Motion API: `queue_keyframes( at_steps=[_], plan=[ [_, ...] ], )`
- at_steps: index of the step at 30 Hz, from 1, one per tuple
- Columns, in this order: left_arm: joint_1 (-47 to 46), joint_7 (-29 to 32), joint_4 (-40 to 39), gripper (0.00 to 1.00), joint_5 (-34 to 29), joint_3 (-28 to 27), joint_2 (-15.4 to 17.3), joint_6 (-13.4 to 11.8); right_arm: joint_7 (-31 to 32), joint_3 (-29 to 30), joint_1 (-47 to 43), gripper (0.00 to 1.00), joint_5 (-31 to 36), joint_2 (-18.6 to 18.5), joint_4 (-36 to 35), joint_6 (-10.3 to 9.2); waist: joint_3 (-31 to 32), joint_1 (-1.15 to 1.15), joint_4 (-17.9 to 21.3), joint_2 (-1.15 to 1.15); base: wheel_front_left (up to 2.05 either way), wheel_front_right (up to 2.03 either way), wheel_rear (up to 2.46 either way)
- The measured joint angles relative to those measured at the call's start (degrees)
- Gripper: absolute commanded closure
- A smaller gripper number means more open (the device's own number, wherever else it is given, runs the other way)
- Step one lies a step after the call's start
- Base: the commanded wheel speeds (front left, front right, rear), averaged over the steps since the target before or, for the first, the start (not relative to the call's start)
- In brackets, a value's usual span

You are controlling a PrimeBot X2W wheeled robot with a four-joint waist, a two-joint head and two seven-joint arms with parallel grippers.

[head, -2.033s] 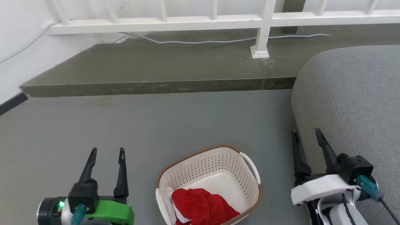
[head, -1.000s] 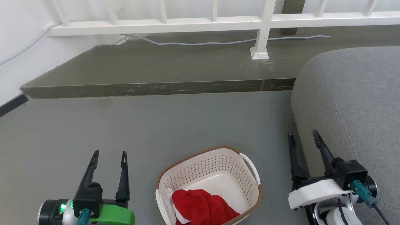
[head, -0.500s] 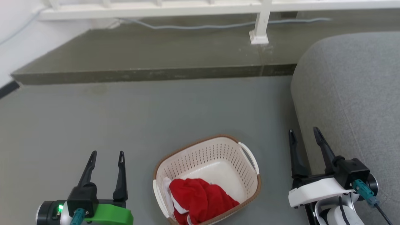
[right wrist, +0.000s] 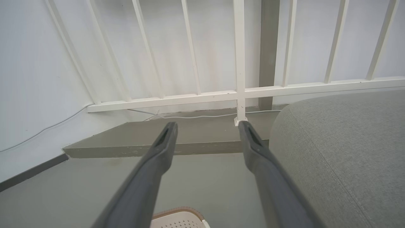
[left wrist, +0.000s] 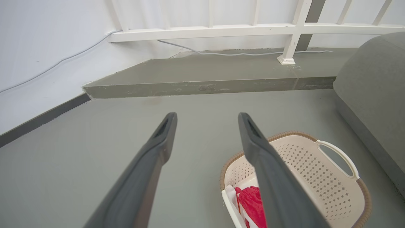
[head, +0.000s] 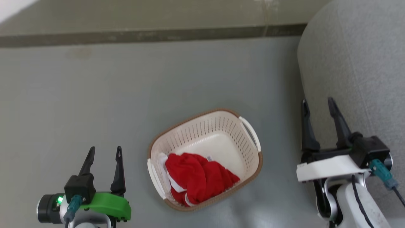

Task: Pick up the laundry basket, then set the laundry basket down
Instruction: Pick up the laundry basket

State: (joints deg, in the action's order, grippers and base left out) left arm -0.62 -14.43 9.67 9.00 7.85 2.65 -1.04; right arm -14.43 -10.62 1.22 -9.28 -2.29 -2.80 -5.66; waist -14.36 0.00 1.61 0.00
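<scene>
Jaws spread wide and empty on both arms. Left gripper (head: 105, 148) hangs over bare floor (head: 95, 95), near-left of the laundry basket (head: 205, 126) and apart from it.

Basket sits upright on the floor between the two grippers, touching neither. Its long axis runs diagonally in the head view, near-left to far-right. One white handle (head: 154, 179) is at the near-left end. The other handle (head: 250, 133) is at the far-right end, facing the grey sofa (head: 357, 63). Red cloth (head: 197, 177) is bunched in the near-left half; the far half is bare.

Right gripper (head: 317, 100) is to the basket's right, its fingers overlapping the sofa's edge in the head view.

Beyond: a low step (head: 142, 34), then a white railing (left wrist: 221, 30) with a cable (left wrist: 221, 53) along its foot.
</scene>
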Motion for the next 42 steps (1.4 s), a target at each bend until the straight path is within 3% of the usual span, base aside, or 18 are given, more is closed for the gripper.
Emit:
queue_keyframes(
  at_steps=[25, 42],
  plan=[
    [-18.0, 1.8, 17.5, 0.0, 6.9, -1.5, -0.4, 0.4, 0.0, 1.7, 17.3, 0.0, 0.3, -0.4, -4.0, 0.08, -20.3, 0.01, 2.4, 0.0, 0.0, 0.0, 0.0],
    [-27.8, 2.8, 26.6, 0.0, 6.8, 1.2, -0.8, 1.6, -0.2, 2.4, 26.3, 0.0, -0.4, -0.6, -5.2, -0.01, -33.3, 0.01, 3.9, 0.0, 0.0, 0.0, 0.0]
  ],
)
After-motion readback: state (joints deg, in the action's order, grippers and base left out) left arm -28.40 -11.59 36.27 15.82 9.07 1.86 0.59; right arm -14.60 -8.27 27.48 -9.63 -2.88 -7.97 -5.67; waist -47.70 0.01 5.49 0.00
